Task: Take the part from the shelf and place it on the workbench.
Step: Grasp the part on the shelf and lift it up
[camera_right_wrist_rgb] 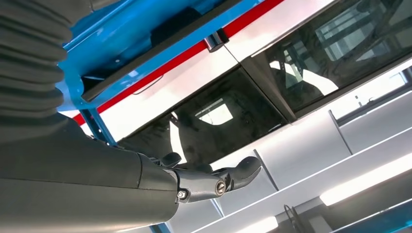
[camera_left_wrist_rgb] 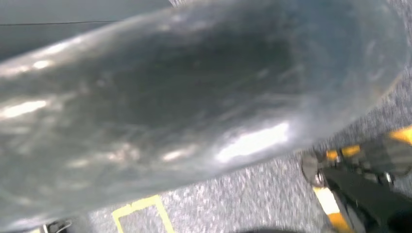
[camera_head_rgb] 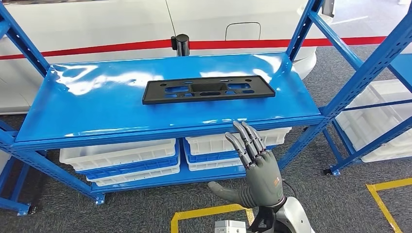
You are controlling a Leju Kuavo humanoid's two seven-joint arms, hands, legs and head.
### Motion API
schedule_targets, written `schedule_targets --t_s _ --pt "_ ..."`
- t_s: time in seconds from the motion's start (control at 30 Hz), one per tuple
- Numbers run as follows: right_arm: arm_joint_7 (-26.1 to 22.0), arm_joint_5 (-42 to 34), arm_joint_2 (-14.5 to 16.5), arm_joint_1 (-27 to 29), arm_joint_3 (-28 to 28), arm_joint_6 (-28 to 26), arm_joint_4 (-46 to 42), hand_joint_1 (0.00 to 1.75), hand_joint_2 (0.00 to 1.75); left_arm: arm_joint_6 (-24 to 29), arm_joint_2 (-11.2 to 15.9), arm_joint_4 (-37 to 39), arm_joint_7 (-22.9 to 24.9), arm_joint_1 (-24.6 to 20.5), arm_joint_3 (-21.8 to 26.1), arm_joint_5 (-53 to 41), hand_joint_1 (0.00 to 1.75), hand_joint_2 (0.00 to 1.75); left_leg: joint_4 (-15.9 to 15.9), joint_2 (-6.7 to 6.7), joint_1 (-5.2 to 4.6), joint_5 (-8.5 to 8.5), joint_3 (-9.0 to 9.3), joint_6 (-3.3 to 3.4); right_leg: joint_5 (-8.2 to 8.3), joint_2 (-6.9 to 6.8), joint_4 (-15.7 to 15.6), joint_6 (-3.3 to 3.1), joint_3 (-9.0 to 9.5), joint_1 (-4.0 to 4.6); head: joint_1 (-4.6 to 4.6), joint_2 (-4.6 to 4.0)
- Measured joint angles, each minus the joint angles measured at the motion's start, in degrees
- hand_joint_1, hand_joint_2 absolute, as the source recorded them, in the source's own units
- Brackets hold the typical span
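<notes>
A long black plastic part [camera_head_rgb: 209, 89] with cut-outs lies flat on the blue shelf top [camera_head_rgb: 97, 104], right of its middle. My right hand [camera_head_rgb: 255, 167] is raised in front of the shelf, below the part's right end and apart from it. Its fingers are spread, pointing up toward the shelf's front edge, and hold nothing. In the right wrist view the same hand [camera_right_wrist_rgb: 145, 182] reaches out with its fingertips [camera_right_wrist_rgb: 245, 170] free, and the part [camera_right_wrist_rgb: 172, 31] shows as a dark shape on the shelf.
White and blue bins [camera_head_rgb: 121, 158] sit on the lower shelf. A second blue rack [camera_head_rgb: 374, 73] with white bins stands at the right. A white vehicle [camera_head_rgb: 97, 24] and a black post [camera_head_rgb: 181, 44] stand behind. Yellow floor tape [camera_head_rgb: 204, 212] lies below.
</notes>
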Motion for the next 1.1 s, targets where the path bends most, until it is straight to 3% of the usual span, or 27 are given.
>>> schedule_targets --t_s 0.03,0.07,0.1,0.17,0.23,0.3,0.37,0.43,0.5,0.53,0.57,0.6,0.67,0.7,0.77,0.83,0.9,0.93,1.03,1.07,1.1 --pt "0.09 -0.01 -0.16 0.01 0.04 0.05 0.0 0.0 1.75 -0.01 0.01 0.0 0.0 0.01 -0.01 0.0 0.0 0.0 0.0 -0.19 -0.08 -0.03 -0.01 0.05 -0.56 0.0 2.52 0.11 -1.49 0.0 -0.02 0.0" --pt "0.2 -0.02 -0.31 0.02 0.09 0.11 0.0 0.0 1.75 -0.04 0.01 0.0 0.0 0.01 -0.01 0.0 0.0 0.0 0.01 -0.44 -0.14 -0.06 0.03 0.08 -0.18 0.0 2.84 0.42 -1.9 0.01 0.0 0.0" --pt "0.28 -0.03 -0.43 0.01 0.14 0.2 0.0 0.0 1.75 -0.07 -0.01 0.0 0.0 0.01 -0.02 0.0 0.0 0.0 0.01 -0.77 -0.17 -0.08 0.12 0.08 1.14 0.04 0.49 0.82 -0.95 0.02 0.0 0.0" --pt "0.38 -0.06 -0.63 -0.02 0.21 0.33 0.0 0.0 1.75 -0.12 -0.07 0.0 0.0 -0.02 -0.01 0.0 0.0 0.0 0.03 -1.44 -0.24 -0.14 0.3 -0.02 4.63 0.53 -8.11 1.24 3.04 0.13 0.0 0.0" --pt "0.39 -0.07 -0.73 -0.06 0.33 0.38 -0.01 0.0 1.75 -0.13 -0.12 0.0 0.0 -0.02 -0.01 0.0 0.0 0.0 0.04 -1.98 -0.42 -0.33 0.35 -0.4 6.47 0.94 -13.59 0.85 5.66 0.41 -0.03 0.0" --pt "0.4 -0.07 -0.78 -0.1 0.45 0.4 -0.02 0.0 1.75 -0.14 -0.13 0.0 0.0 0.05 -0.01 0.0 0.0 0.0 -0.12 -2.24 -0.43 -0.39 0.34 -1.06 6.77 0.83 -14.27 0.18 6.12 0.67 -0.06 0.0" --pt "0.4 -0.07 -0.81 -0.12 0.51 0.4 -0.02 0.0 1.75 -0.14 -0.01 0.0 0.0 0.13 -0.01 0.0 0.0 0.0 0.49 -1.82 -0.25 -0.79 0.16 -1.71 7.05 0.51 -14.6 -0.59 6.57 0.23 -0.11 0.0" --pt "0.4 -0.08 -0.81 -0.11 0.56 0.42 -0.02 0.0 1.75 -0.13 0.07 0.0 0.0 0.14 -0.01 0.0 0.0 0.0 4.8 -0.7 -0.11 -3.3 -1.64 -2.28 7.09 0.02 -14.95 -1.29 7.06 -0.24 -0.2 0.0" --pt "0.4 -0.09 -0.82 -0.08 0.63 0.46 -0.02 0.0 1.75 -0.13 0.02 0.0 0.0 0.13 -0.02 0.0 0.0 0.0 12.66 0.1 0.02 -6.93 -5.54 -2.83 6.82 -0.47 -14.95 -1.66 7.4 -0.15 -0.24 0.0" --pt "0.41 -0.09 -0.83 -0.07 0.67 0.48 -0.02 0.0 1.75 -0.13 0.02 0.0 0.0 0.13 -0.02 0.0 0.0 0.0 15.65 0.22 0.09 -7.83 -7.18 -3.06 6.72 -0.7 -14.95 -1.77 7.54 -0.13 -0.22 0.0" --pt "0.42 -0.09 -0.84 -0.07 0.71 0.5 -0.02 0.0 1.75 -0.13 0.04 0.0 0.0 0.16 -0.02 0.0 0.0 0.0 16.51 0.33 0.19 -7.48 -7.82 -3.22 6.59 -0.9 -14.93 -1.78 7.71 -0.15 -0.23 0.0" --pt "0.46 -0.1 -0.84 -0.07 0.74 0.52 -0.02 0.0 1.75 -0.13 0.08 0.0 0.0 0.19 -0.02 0.0 0.0 0.0 14.78 0.48 0.31 -5.93 -7.14 -3.33 6.43 -1.06 -14.92 -1.68 7.95 -0.23 -0.24 0.0" --pt "0.61 -0.17 -0.84 -0.08 0.75 0.55 -0.02 0.0 1.75 -0.13 0.19 0.0 0.0 0.22 -0.02 0.0 0.0 0.0 6.86 1.47 0.57 -1.77 -3.28 -3.53 5.92 -1.33 -14.82 -1.13 8.59 -0.3 -0.25 0.0" --pt "0.72 -0.22 -0.87 -0.1 0.74 0.55 -0.02 0.0 1.75 -0.13 0.18 0.0 -0.01 0.19 -0.02 0.0 0.0 0.0 3.39 1.82 0.58 -0.47 -1.51 -3.48 5.62 -1.44 -14.7 -0.75 8.76 -0.15 -0.26 0.0" --pt "0.85 -0.28 -0.96 -0.14 0.71 0.56 -0.02 0.0 1.75 -0.13 0.11 0.0 -0.02 0.07 -0.02 0.0 0.0 0.0 0.56 1.94 0.37 0.0 -0.17 -2.93 5.24 -1.72 -14.68 -0.1 8.93 0.23 -0.21 0.0" --pt "0.89 -0.28 -1.03 -0.16 0.7 0.57 -0.03 0.0 1.75 -0.13 0.1 0.0 -0.02 -0.01 -0.02 0.0 0.0 0.0 0.41 1.19 0.15 0.06 -0.34 -1.95 5.18 -2.03 -14.92 0.48 9.05 0.27 -0.18 0.0" --pt "0.9 -0.3 -1.11 -0.19 0.69 0.57 -0.04 0.0 1.75 -0.13 0.07 0.0 -0.02 -0.03 -0.02 0.0 0.0 0.0 0.15 0.69 0.18 0.3 -0.3 -1.01 4.25 -1.72 -13.3 0.82 8.25 0.16 -0.15 0.0" --pt "0.9 -0.31 -1.19 -0.21 0.68 0.57 -0.05 0.0 1.75 -0.13 0.08 0.0 -0.02 -0.04 -0.02 0.0 0.0 0.0 0.03 0.44 0.25 0.38 -0.24 -0.58 3.03 -1.32 -10.68 0.74 6.88 0.12 -0.09 0.0" --pt "0.93 -0.33 -1.42 -0.21 0.67 0.58 -0.04 0.0 1.75 -0.13 0.14 0.0 -0.03 -0.03 -0.02 0.0 0.0 0.0 0.02 -0.46 0.12 0.29 -0.37 -0.04 -1.26 -0.34 1.32 0.42 0.39 0.06 -0.01 0.0" --pt "0.96 -0.33 -1.5 -0.2 0.67 0.6 -0.04 0.0 1.75 -0.13 0.14 0.0 -0.03 -0.02 -0.02 -0.01 0.0 0.0 0.03 -0.84 0.08 0.26 -0.36 -0.01 -1.46 -0.25 3.1 0.65 -0.83 0.06 -0.01 0.0" --pt "0.99 -0.33 -1.58 -0.2 0.66 0.62 -0.04 0.0 1.75 -0.14 0.13 0.0 -0.05 -0.02 -0.02 -0.01 0.0 0.0 0.03 -1.24 0.06 0.24 -0.29 -0.02 -0.57 -0.2 2.23 1.07 -0.76 0.06 -0.01 0.0"
